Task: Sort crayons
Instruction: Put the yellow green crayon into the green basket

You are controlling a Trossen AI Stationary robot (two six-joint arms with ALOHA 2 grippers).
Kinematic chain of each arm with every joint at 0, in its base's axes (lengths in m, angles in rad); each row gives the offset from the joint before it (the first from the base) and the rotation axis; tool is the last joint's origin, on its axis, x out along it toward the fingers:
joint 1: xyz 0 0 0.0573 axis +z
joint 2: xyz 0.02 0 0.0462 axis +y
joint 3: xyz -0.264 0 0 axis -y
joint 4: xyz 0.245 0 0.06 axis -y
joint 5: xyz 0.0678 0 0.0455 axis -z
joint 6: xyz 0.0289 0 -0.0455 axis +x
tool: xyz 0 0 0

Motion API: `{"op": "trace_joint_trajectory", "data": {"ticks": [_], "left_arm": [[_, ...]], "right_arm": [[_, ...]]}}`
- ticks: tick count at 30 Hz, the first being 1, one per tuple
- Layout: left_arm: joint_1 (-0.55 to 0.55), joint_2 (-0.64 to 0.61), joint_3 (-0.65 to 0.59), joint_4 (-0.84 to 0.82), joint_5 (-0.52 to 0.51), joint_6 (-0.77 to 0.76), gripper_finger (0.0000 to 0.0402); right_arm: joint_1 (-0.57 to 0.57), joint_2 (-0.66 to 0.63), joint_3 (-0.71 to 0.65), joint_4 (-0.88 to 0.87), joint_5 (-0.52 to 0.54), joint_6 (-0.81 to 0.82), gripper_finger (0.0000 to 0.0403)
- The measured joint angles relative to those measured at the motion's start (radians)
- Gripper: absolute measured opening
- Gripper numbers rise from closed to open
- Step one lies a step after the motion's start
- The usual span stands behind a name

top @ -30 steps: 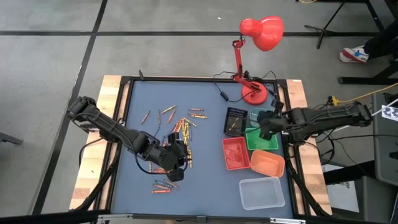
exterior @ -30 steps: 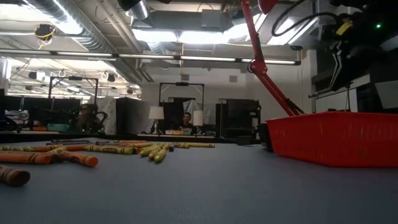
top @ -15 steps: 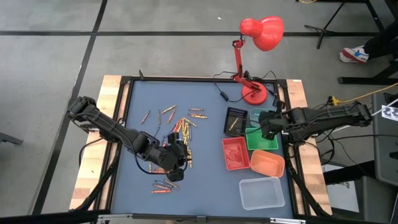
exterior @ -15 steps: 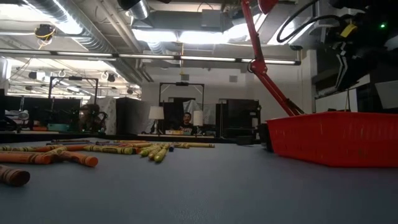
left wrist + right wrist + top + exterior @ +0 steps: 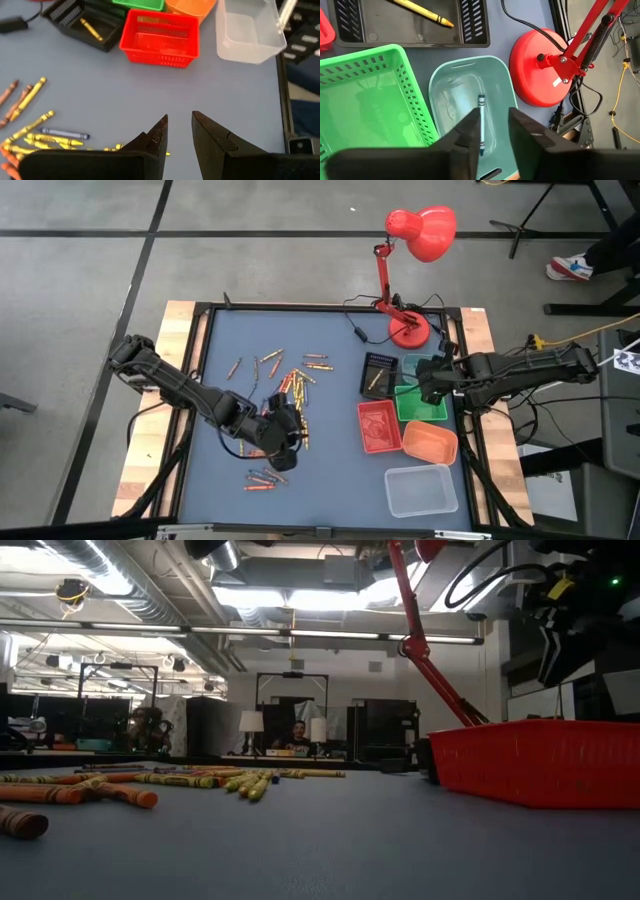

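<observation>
The crayons [image 5: 285, 395] are thin sticks, mostly orange, red and yellow, strewn over the mat left of the trays. 1 blue crayon [image 5: 481, 124] lies in the teal tray [image 5: 445, 90], free of the right gripper [image 5: 492, 120], whose fingers are spread above it. The left gripper [image 5: 179, 127] hangs parted and empty over bare mat beside the pile.

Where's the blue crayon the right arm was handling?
In the right wrist view, the blue crayon lies inside the teal tray, between the green basket and the red lamp base.
</observation>
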Motion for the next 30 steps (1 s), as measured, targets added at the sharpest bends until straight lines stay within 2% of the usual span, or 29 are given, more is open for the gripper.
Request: {"op": "trace_joint_trajectory", "data": {"ticks": [6, 13, 26, 30], "left_arm": [[0.020, 0.028, 0.000, -0.015, 0.002, -0.088, 0.0073], [0.025, 0.135, 0.000, -0.011, 0.015, -0.240, 0.0073], [0.050, 0.309, 0.000, 0.003, 0.194, -0.633, 0.0073], [0.077, 0.340, 0.000, 0.007, 0.245, -0.710, 0.0073]], "right_arm": [[0.002, 0.000, 0.000, 0.000, 0.000, 0.000, 0.0142], [0.002, 0.000, 0.000, 0.002, -0.019, -0.007, 0.0147], [0.002, 0.000, 0.000, 0.002, -0.032, -0.007, 0.0147], [0.002, 0.000, 0.000, -0.001, -0.049, -0.007, 0.0147]]}}
